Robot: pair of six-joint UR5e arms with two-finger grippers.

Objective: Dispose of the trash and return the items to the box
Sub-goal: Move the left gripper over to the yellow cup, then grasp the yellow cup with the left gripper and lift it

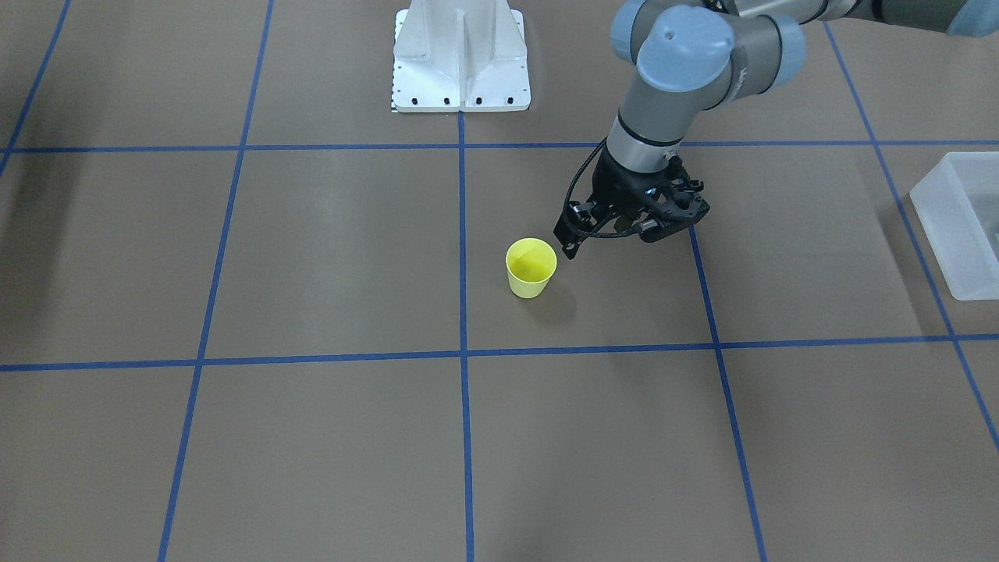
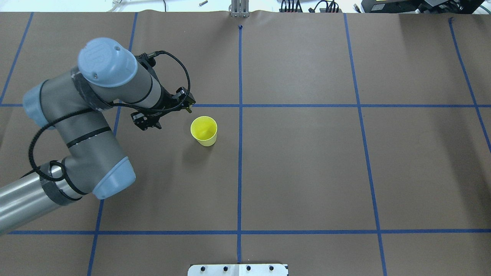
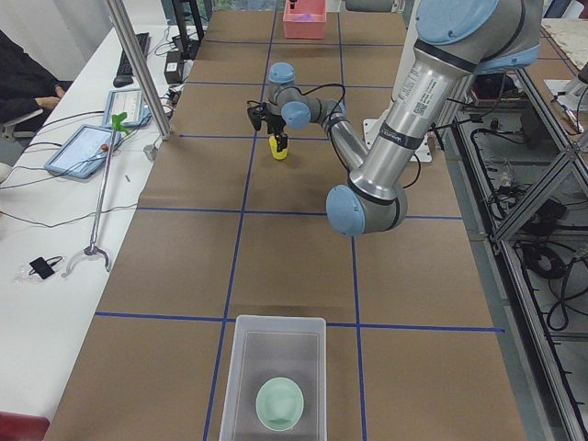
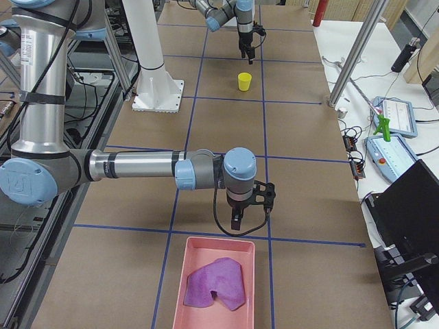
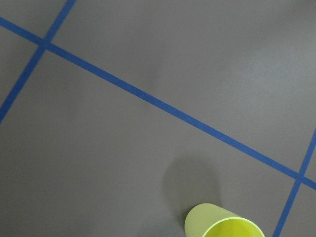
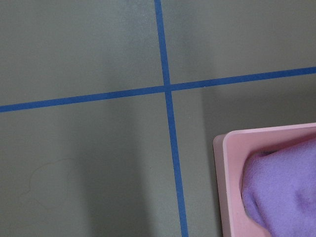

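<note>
The yellow cup (image 1: 531, 268) stands upright and empty on the brown table; it also shows in the overhead view (image 2: 204, 130) and at the bottom edge of the left wrist view (image 5: 224, 227). My left gripper (image 1: 628, 222) hangs just beside it, a short gap away, open and empty; it also shows in the overhead view (image 2: 155, 113). The pale green bowl (image 3: 279, 402) lies inside the frosted box (image 3: 276, 323), which sits at the table's left end (image 1: 936, 234). My right gripper (image 4: 235, 223) hovers near a pink tray; it is open.
A pink tray (image 4: 195, 260) holding a crumpled purple cloth (image 4: 216, 284) sits at the table's right end, and its corner shows in the right wrist view (image 6: 232, 187). The white robot base (image 1: 460, 62) stands at the table's edge. Blue tape lines grid the table.
</note>
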